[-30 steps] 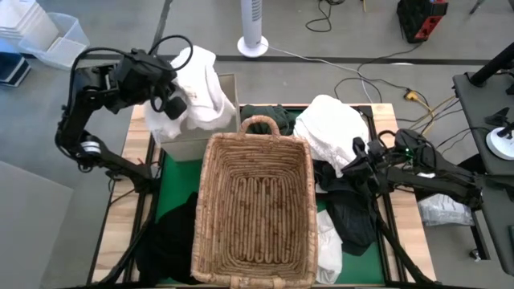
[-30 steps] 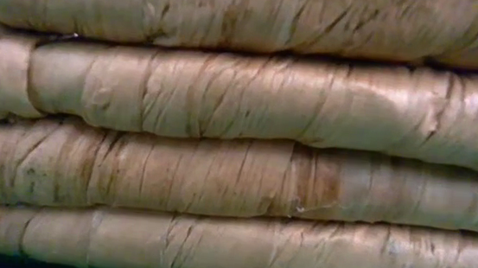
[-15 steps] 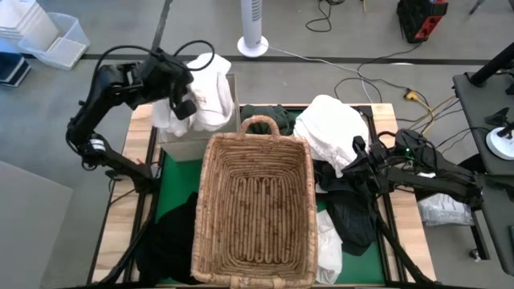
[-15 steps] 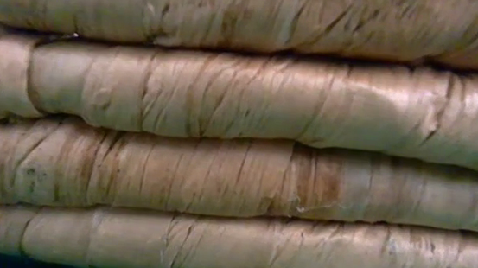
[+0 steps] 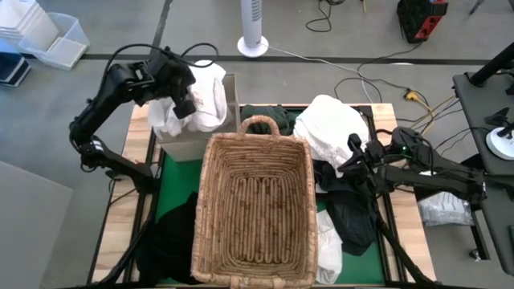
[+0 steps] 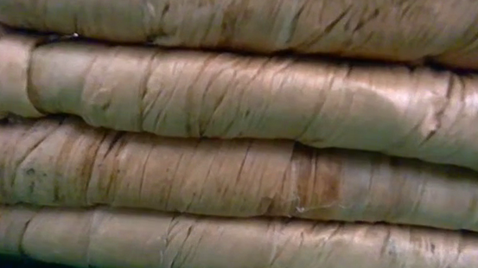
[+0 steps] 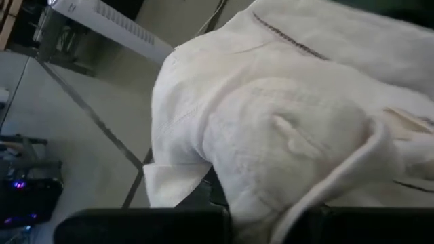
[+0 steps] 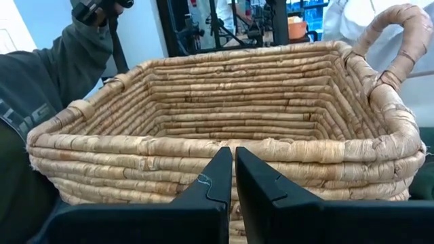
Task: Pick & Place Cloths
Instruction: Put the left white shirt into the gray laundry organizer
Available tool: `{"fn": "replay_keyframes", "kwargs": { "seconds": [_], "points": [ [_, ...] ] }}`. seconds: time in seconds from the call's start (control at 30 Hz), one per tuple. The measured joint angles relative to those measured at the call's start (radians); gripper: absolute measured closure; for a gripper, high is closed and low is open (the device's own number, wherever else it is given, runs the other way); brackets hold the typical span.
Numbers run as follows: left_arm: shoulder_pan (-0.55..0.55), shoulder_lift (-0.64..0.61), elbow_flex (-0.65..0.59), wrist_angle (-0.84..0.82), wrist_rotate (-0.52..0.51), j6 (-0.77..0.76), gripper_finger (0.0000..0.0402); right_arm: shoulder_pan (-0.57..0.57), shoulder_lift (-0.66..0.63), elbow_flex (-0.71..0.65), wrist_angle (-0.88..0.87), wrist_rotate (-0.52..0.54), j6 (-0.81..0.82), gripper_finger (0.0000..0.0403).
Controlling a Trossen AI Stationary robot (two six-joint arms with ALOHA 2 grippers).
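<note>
A large wicker basket [image 5: 253,205] stands mid-table on a green mat [image 5: 165,189]; its wall fills the low view [image 6: 239,134]. My left gripper [image 5: 183,103] is at the far left, shut on a white cloth [image 5: 205,92] above a beige box [image 5: 193,146]. To the right of the basket, my right gripper [image 8: 234,175] is shut and empty, pointing level at the basket's side [image 8: 224,146]. Another white cloth [image 5: 329,124], dark cloths [image 5: 353,221] [image 5: 173,241] and a dark green one [image 5: 269,112] lie around the basket. My left gripper holds a thin pinch of the white cloth [image 7: 264,196]. The fingers slant downward; the cloth and the gripper body hide their tips. The cloth hangs slack below and beside the gripper over the beige box [image 5: 229,88]; whether its lower end rests there cannot be told.
A small white cloth [image 5: 328,245] lies by the basket's near right corner. The basket's looped handle [image 5: 259,124] stands at its far end. Beyond the table are a white fan base [image 5: 253,44], floor cables and a clear bin [image 5: 48,40].
My left gripper has gone toward the table's right edge and a little down, rolling as it went, and it has carried the white cloth along over the box. The cloth has bunched closer around the gripper. My right gripper has kept shut and nearly still.
</note>
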Motion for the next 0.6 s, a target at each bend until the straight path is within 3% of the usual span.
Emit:
{"fn": "replay_keyframes", "kwargs": {
  "seconds": [0.3, 0.6],
  "points": [
    [0.101, 0.003, -0.109, 0.072, 0.001, 0.034, 0.0401, 0.000, 0.014, 0.000, 0.023, 0.000, -0.005, 0.0390],
    [0.155, 0.010, -0.206, 0.249, 0.133, 0.030, 0.0401, 0.000, 0.014, 0.000, 0.023, 0.000, -0.002, 0.0390]
  ]
}}
